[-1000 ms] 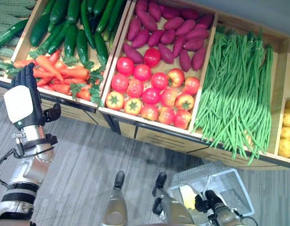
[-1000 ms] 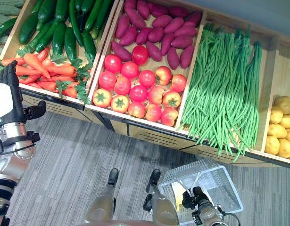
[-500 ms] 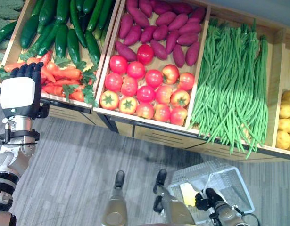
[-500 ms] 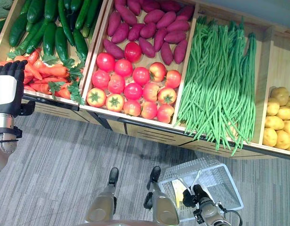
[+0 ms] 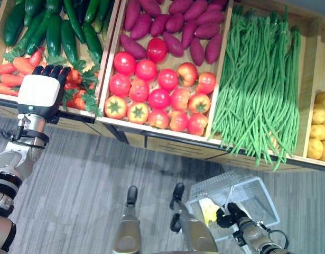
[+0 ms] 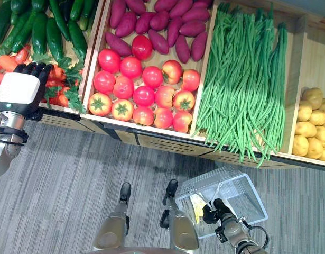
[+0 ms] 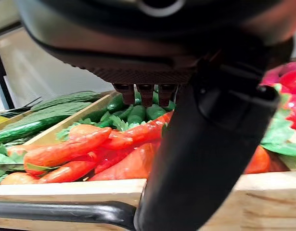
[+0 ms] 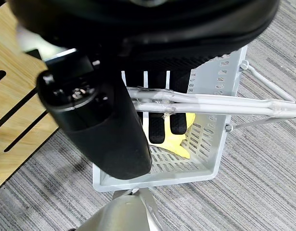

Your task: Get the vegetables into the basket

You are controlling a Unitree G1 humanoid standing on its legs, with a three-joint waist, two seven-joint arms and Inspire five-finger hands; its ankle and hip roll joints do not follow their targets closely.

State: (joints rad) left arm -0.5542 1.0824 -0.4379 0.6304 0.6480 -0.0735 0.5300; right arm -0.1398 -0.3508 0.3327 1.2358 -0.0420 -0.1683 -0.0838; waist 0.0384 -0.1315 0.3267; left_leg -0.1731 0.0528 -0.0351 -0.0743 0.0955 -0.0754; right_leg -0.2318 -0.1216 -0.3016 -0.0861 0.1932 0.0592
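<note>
Orange carrots (image 5: pixel 14 79) with green tops lie in the front of the leftmost wooden crate. My left hand (image 5: pixel 42 94) hovers palm down over their right part. In the left wrist view its fingers (image 7: pixel 140 91) hang just above the carrots (image 7: pixel 80 144) with nothing between them and the thumb. Low at the right, my right hand (image 5: pixel 228 216) is shut on the wire handles (image 8: pixel 210 103) of a white mesh basket (image 5: pixel 257 193) above the floor. A yellow item (image 8: pixel 179 139) lies inside the basket.
Cucumbers (image 5: pixel 54 32) lie behind the carrots. The neighbouring crate holds tomatoes (image 5: pixel 159 98) and purple sweet potatoes (image 5: pixel 178 26). Green beans (image 5: pixel 262 90) and potatoes (image 5: pixel 321 132) follow to the right. The shelf's wooden front edge (image 5: pixel 151 137) overhangs grey carpet.
My left hand has moved from the crate's front edge inward over the carrots and turned palm down. The camera has shifted. The right hand still holds the basket.
</note>
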